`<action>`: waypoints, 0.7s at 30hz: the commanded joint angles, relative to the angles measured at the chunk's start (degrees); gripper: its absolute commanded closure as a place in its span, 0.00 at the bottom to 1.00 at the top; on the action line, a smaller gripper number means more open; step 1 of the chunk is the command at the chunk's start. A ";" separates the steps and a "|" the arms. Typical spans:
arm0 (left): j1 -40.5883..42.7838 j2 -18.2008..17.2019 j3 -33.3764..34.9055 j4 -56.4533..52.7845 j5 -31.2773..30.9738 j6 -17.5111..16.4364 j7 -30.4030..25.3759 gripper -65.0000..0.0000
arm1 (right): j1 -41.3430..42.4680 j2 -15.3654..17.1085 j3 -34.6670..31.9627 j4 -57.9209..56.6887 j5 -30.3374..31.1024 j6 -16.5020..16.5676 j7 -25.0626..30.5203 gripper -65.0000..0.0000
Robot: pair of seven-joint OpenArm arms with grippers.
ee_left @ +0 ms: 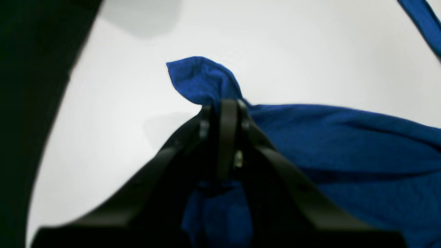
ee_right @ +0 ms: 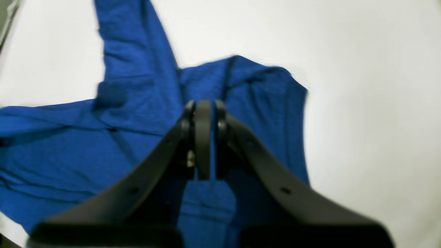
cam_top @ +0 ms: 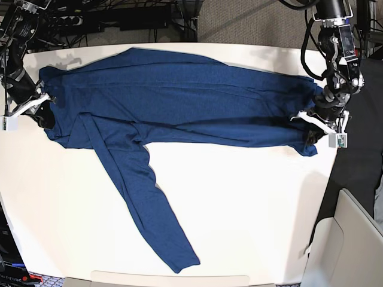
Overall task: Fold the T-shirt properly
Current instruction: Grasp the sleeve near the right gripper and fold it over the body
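**Mia:** Black claws fill the front of both close-up pictures. Look, the left gripper [ee_left: 224,106] is pinched tight on a corner of the big dark blue knit T-shirt with long sleeves [cam_top: 179,95]. A little blue tip sticks up past the claws.

**Ben:** And the right gripper [ee_right: 203,106] is squeezed shut too, but empty, above the shirt. The other end lies loose below it.

**Mia:** Where is the shirt?

**Ben:** It lies stretched out long across the far part of the white table [cam_top: 251,209], between the two grippers. One sleeve [cam_top: 149,209] hangs down from the shirt toward the near edge.

**Mia:** So how do they fold it well?

**Ben:** I think both arms should lift together and keep the cloth pulled straight, so no bumps form. That loose sleeve needs tucking in.

**Mia:** Only the picture from above shows the whole sleeve.

**Ben:** Yes, but only the left close-up shows the cloth pinched between the claws.
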 commanded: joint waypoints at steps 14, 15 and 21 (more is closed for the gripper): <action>-1.03 0.21 0.32 0.77 -0.37 0.04 0.14 0.78 | 17.78 -4.19 -17.03 -7.14 -23.72 -0.23 1.36 0.47; -1.12 0.21 0.32 0.77 -0.37 0.04 1.02 0.77 | 19.19 -4.71 -17.29 -8.72 -24.69 -0.23 1.36 0.45; -1.12 0.21 0.23 0.77 -0.37 0.04 2.07 0.74 | 27.45 -7.61 -17.29 -16.11 -31.46 -0.23 1.54 0.43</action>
